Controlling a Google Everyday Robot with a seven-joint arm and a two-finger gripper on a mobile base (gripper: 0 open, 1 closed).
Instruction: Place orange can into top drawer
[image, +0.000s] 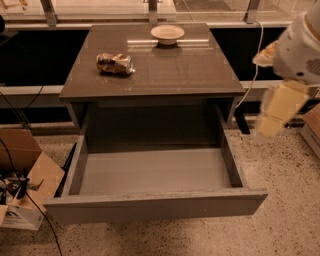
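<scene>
The orange can (115, 63) lies on its side on the left part of the table top (190, 70). The top drawer (155, 207) is pulled out wide below the table top, and its grey inside shows nothing in it. My gripper (272, 117) hangs at the right edge of the view, beside the table's right front corner. It is well to the right of the can, apart from both the can and the drawer, and holds nothing that I can see.
A round cream bowl (167, 33) stands at the back middle of the table top. An open cardboard box (27, 180) and cables (15, 192) lie on the floor to the left of the drawer. A white cable (256, 55) hangs behind the table at the right.
</scene>
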